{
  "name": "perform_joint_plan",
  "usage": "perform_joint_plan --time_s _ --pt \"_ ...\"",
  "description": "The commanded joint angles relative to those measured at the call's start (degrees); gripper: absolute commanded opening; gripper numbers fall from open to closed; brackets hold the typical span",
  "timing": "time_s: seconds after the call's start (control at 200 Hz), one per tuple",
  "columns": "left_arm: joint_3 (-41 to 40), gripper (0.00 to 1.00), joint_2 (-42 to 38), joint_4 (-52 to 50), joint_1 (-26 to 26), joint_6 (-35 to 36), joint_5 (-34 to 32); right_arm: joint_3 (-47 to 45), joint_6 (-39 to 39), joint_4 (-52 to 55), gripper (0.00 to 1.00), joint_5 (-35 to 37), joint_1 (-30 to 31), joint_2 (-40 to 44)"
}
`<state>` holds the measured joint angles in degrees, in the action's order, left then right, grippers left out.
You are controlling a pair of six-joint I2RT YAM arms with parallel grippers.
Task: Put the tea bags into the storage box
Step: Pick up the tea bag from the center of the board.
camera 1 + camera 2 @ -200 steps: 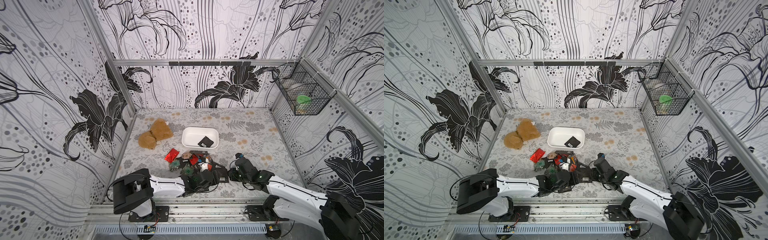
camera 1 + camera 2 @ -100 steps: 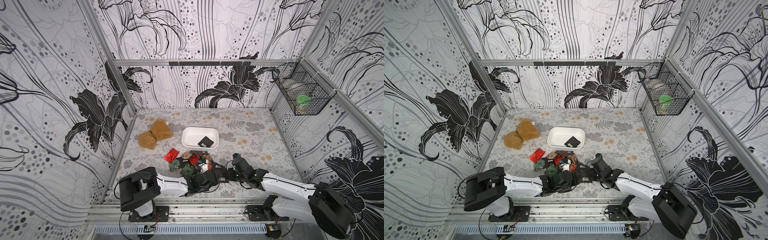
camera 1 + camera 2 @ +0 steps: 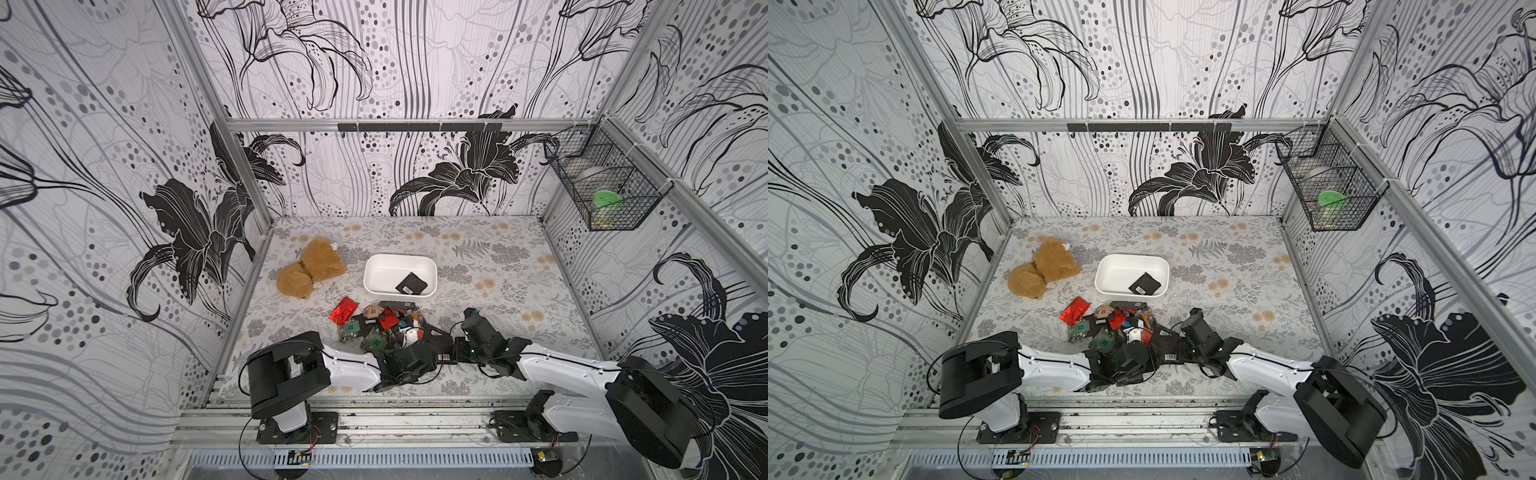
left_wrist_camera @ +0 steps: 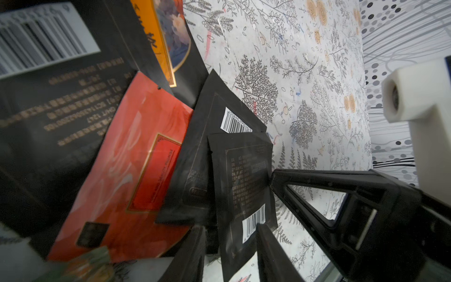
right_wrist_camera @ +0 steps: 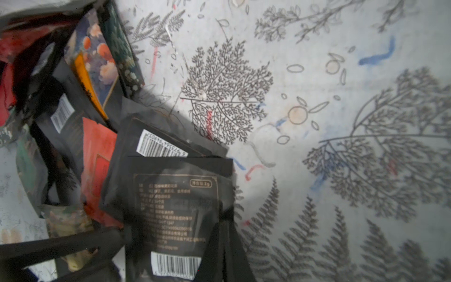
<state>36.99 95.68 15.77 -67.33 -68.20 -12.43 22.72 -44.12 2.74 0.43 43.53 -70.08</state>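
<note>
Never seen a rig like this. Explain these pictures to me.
Two robot arms work over a table. Two pictures look down from overhead; two come from cameras on the arms' wrists. On the table lie a pile of tea bags, a white box with one black packet inside, and a plush toy; a wire basket hangs on the wall. The right gripper is pinched shut on a black tea bag by its edge; the left gripper stands open, a jaw on each side of that bag.

Brown plush toy (image 3: 311, 268) is seen well beyond the left claw (image 3: 438, 362), leftward; black wire basket (image 3: 604, 183) is hung high beyond the right claw (image 3: 455, 354).
</note>
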Motion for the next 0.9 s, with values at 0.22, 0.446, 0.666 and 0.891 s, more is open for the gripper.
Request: perform_joint_plan --time_s 0.22,0.446,0.666,0.891 --pt "0.1 0.38 0.8 3.3 0.6 -0.7 1.7 -0.6 0.1 1.5 0.07 0.6 0.1 -1.9" --pt "0.4 0.37 0.3 4.5 0.6 -0.5 2.7 -1.0 0.0 1.4 0.07 0.6 0.1 -1.5" --pt "0.0 0.36 -0.7 7.5 0.6 -1.1 2.6 -1.5 -0.3 0.9 0.07 0.3 0.1 -1.0" --pt "1.2 0.34 1.9 9.5 1.0 -1.6 3.9 -2.0 -0.4 0.6 0.08 0.4 0.1 0.0"
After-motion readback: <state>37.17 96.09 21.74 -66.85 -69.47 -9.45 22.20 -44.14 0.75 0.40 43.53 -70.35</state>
